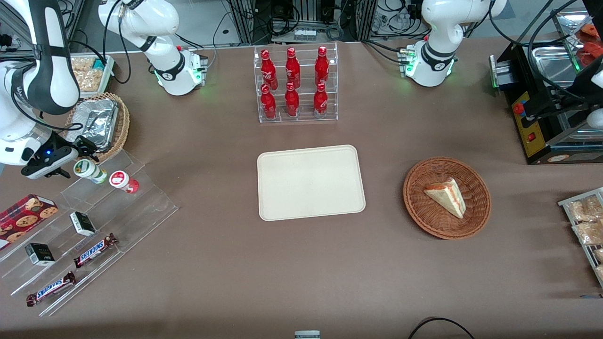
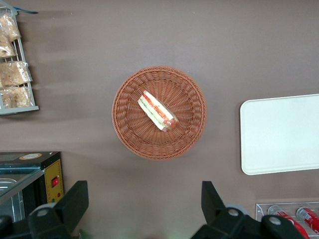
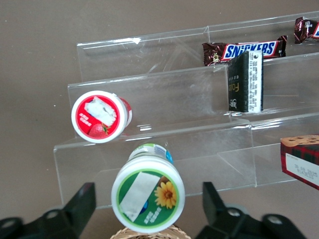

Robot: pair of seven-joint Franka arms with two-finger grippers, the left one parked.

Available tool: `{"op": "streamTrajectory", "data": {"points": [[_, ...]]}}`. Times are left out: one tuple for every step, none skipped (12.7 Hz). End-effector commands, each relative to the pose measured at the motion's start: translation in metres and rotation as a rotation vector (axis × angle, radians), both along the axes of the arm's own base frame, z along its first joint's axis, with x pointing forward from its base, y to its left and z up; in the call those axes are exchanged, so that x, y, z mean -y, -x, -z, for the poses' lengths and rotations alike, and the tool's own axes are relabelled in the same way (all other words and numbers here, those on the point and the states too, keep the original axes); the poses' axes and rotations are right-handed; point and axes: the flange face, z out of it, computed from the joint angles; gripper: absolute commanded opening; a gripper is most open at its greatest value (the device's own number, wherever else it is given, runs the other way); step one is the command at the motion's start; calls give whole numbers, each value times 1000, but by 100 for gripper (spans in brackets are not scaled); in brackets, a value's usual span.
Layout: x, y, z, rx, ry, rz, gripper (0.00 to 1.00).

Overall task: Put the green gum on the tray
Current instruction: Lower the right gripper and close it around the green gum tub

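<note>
The green gum (image 1: pixel 89 170) is a small bottle with a green-and-white label and a white lid marked green. It sits on the highest step of a clear stepped stand (image 1: pixel 94 226) at the working arm's end of the table. In the right wrist view its lid (image 3: pixel 148 194) lies between my two black fingers (image 3: pixel 75 206) with a gap on each side. My gripper (image 1: pixel 77 159) is open around it and holds nothing. The red-labelled gum (image 1: pixel 123 181) stands beside it and also shows in the right wrist view (image 3: pixel 99 117). The cream-beige tray (image 1: pixel 311 182) lies flat mid-table, bare.
The stand also holds Snickers bars (image 1: pixel 94 249), small dark boxes (image 1: pixel 82 223) and a cookie pack (image 1: pixel 23 214). A wicker basket with foil trays (image 1: pixel 101 125) is close to my gripper. A rack of red bottles (image 1: pixel 296 84) and a wicker basket with a sandwich (image 1: pixel 446 197) flank the tray.
</note>
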Motion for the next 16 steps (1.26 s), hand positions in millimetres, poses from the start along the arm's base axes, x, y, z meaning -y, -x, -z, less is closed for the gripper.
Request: {"op": "streamTrajectory", "data": {"points": [[1,5,3,2,-10,-4,21],[0,7,6,-2,-17,0,0],[-1,6,5,0,-19,3,0],[-2,6,5,-4,-21,3,0],[-2,6,4,-6,-22,4,0],[-3,4,-1,-4,-22,-1,0],[-5,0,-13,-4,-23,-6,0],[-4,-7,-31,-13,-27,-11,0],[-3,-14,-51,-37,-36,-16,0],[-9,-19,-72,-61,-48,-30,0],[-17,-24,-89,-72,-53,-43,0],[-30,-30,-108,-81,-57,-32,0],[-49,-36,-127,-95,-60,-20,0],[-67,-41,-141,-109,-64,2,0],[-89,-44,-150,-135,-69,78,0],[-122,-48,-155,-155,-68,128,0]]}}
